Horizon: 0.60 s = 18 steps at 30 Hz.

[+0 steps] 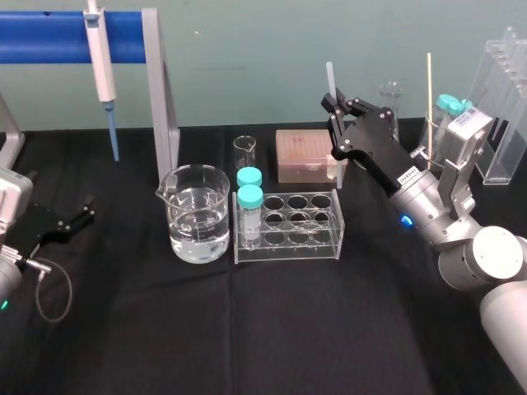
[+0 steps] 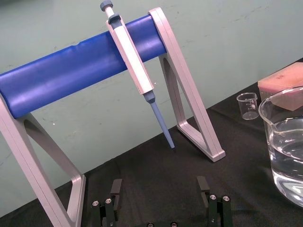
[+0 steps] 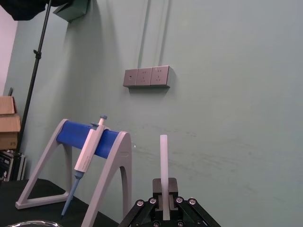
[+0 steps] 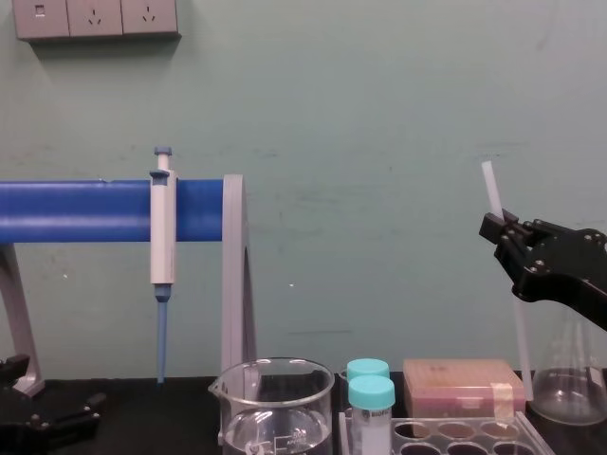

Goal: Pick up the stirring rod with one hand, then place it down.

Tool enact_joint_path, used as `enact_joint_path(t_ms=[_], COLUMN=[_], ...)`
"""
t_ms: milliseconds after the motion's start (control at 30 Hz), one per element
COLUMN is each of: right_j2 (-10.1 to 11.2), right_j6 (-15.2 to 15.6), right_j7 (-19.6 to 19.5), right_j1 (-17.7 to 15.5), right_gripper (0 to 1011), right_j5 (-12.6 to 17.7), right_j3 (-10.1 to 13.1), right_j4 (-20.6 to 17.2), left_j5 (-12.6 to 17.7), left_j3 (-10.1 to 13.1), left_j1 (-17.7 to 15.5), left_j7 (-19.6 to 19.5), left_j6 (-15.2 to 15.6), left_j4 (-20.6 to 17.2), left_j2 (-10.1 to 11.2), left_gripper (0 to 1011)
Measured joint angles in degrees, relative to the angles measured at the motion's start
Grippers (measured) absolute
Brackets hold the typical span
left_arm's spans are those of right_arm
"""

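Right hand (image 1: 335,107), right of centre in the head view, is clamped on the stirring rod (image 1: 329,78), held near upright with its lower end by the pink tip box (image 1: 300,155); the pick-up appears done. The next move calls for lowering the rod onto the open black cloth surface (image 1: 247,329) and releasing it (a smooth, pencil-thin translucent cylinder, likely to roll). Left hand (image 1: 82,212) rests at lower left, fingers spread.

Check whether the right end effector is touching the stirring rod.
Touching. The right wrist view shows the stirring rod clamped upright in the right end effector, fingers pressed against it, no gap.
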Motion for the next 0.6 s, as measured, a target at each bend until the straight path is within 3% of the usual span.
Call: enact_joint_path(t_ms=[600], right_j2=[0.00], right_j6=[0.00], right_j7=[0.00], right_j1=[0.00], right_gripper=[66], right_j5=[0.00], right_j3=[0.00], right_j4=[0.00], left_j5=[0.00], left_j3=[0.00], left_j1=[0.00], left_j7=[0.00], left_j6=[0.00], left_j4=[0.00], left_j2=[0.00], left_gripper=[1000])
